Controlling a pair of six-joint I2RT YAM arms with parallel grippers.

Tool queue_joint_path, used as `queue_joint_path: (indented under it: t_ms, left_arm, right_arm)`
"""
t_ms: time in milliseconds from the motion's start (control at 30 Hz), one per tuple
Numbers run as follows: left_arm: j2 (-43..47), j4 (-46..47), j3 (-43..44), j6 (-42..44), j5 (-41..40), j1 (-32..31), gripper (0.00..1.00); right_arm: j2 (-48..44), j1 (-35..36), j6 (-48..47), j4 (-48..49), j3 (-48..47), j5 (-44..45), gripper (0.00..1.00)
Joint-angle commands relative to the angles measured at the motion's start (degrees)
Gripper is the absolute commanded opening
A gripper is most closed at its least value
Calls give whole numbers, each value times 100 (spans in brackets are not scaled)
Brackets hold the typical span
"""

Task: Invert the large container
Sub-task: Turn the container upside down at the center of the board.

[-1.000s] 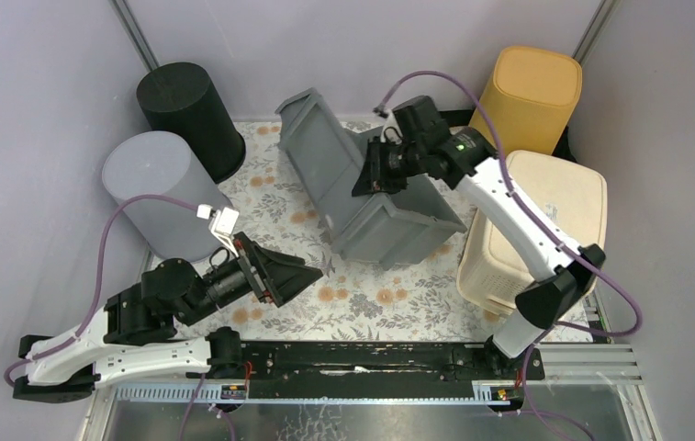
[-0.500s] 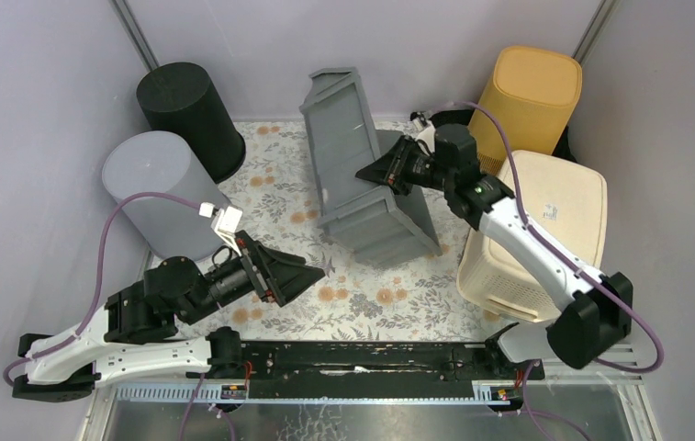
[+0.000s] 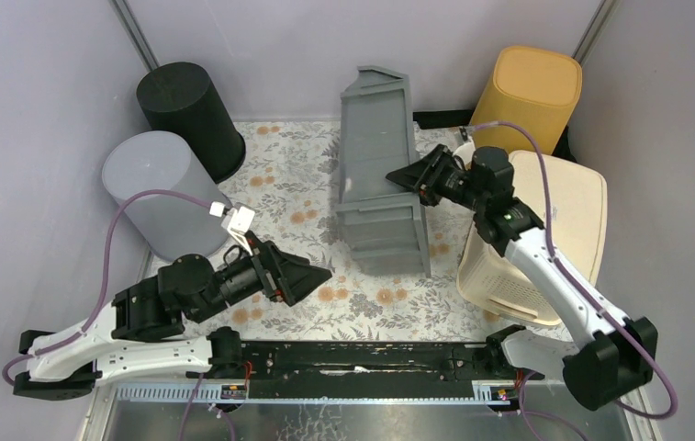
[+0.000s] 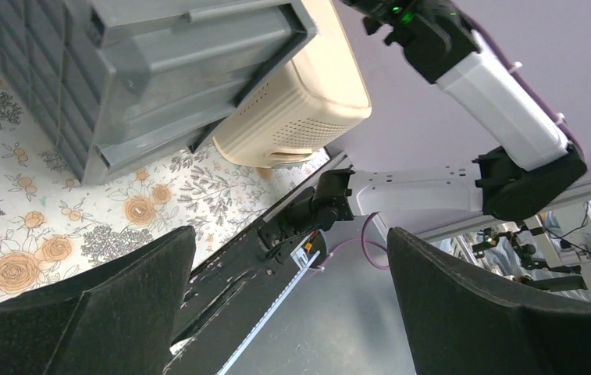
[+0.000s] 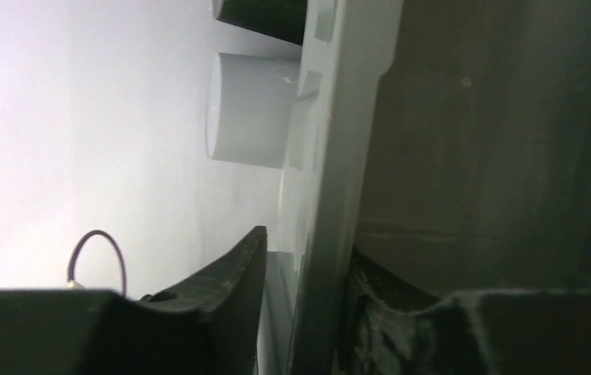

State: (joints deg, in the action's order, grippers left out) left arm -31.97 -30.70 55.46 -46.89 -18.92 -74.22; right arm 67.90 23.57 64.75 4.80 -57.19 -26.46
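Tipped on its side, large grey container point(image 3: 375, 147)

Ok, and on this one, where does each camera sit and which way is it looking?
Top external: fixed above and behind the bases, looking down on the floral mat; both arms show, left gripper and right gripper included.
Left wrist: on the left arm, looking between its spread fingers at the grey container, cream bin and right arm.
Right wrist: on the right arm, looking along its fingers, astride the grey container's wall, toward the pale cylinder.
Shared: all three show the grey container.
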Motion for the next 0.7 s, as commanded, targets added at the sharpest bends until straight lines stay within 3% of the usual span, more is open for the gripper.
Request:
queue_joint_path:
  t_ms: [0, 333, 667]
  left_arm:
    - [-167, 90, 95, 126, -148, -32, 100]
    - [-667, 458, 20, 193, -25, -27, 100]
    - [-816, 650, -77, 224, 63, -31, 100]
  right_arm:
    - [-747, -190, -1212, -672, -304, 281, 44]
    - [-840, -261, -3263, -3522, -1139, 1855, 74]
    - [-1083, -290, -4258, -4798, -1266, 4337, 89]
